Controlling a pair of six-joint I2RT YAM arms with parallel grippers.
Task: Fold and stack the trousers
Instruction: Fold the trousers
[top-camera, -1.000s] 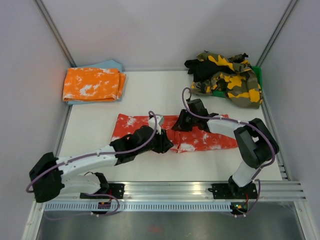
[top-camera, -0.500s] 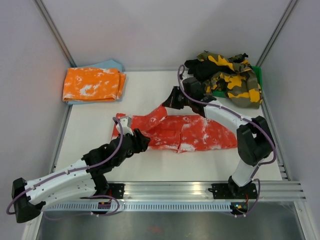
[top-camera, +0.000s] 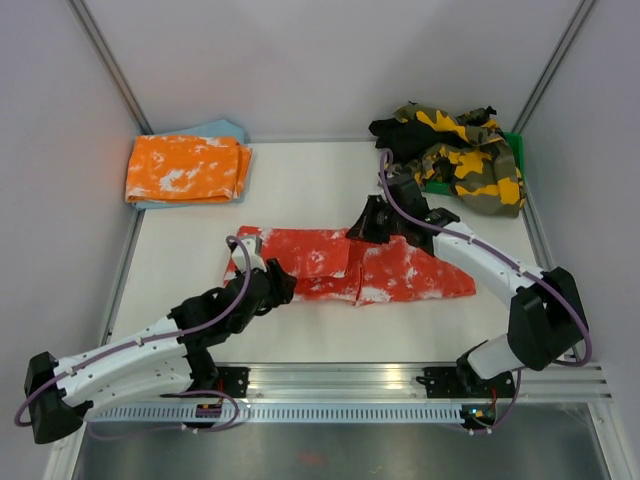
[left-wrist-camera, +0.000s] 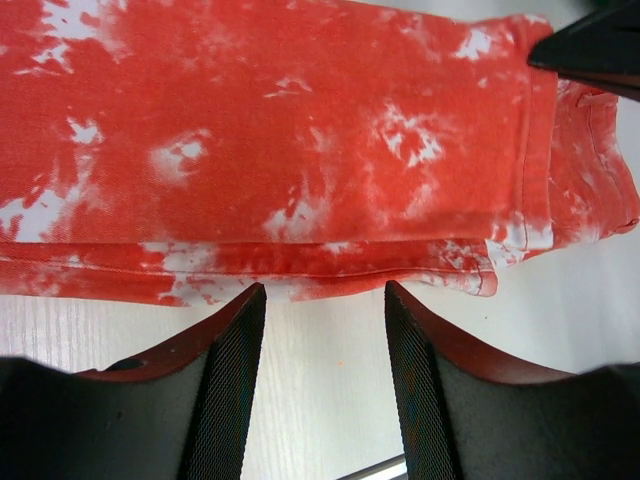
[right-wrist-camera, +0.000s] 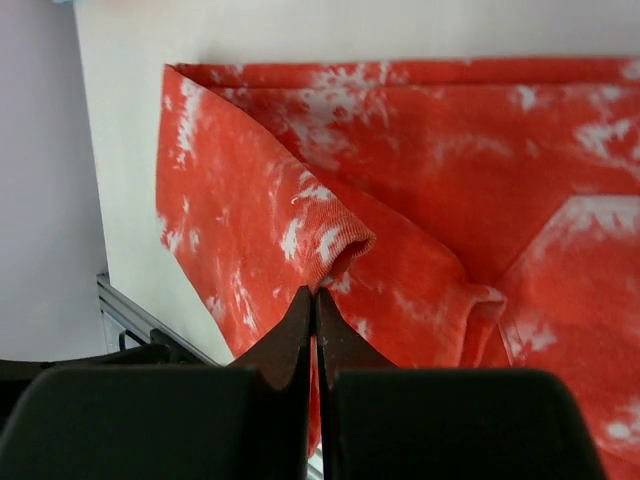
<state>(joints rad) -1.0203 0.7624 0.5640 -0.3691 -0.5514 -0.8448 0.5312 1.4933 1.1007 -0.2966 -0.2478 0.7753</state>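
The red trousers with white splotches (top-camera: 400, 272) lie flat across the middle of the table, with a flap held up over their left half. They fill the left wrist view (left-wrist-camera: 300, 150) and the right wrist view (right-wrist-camera: 450, 170). My right gripper (top-camera: 363, 228) sits at their far edge. In its wrist view the gripper (right-wrist-camera: 315, 292) is shut, with a ribbed cuff pinched at the fingertips. My left gripper (top-camera: 283, 283) is open just off the near left edge. In its wrist view the gripper (left-wrist-camera: 325, 290) is over bare table and holds nothing.
A folded orange-and-white pair (top-camera: 185, 168) lies on a light blue cloth (top-camera: 226, 130) at the far left. A heap of camouflage trousers (top-camera: 460, 160) and black cloth (top-camera: 400, 138) sits on a green tray (top-camera: 515, 145) at the far right. An aluminium rail (top-camera: 400, 380) runs along the near edge.
My right gripper lifted a part of the red trousers up and to the left, and still holds it above the table. My left gripper drew back leftward to the near edge.
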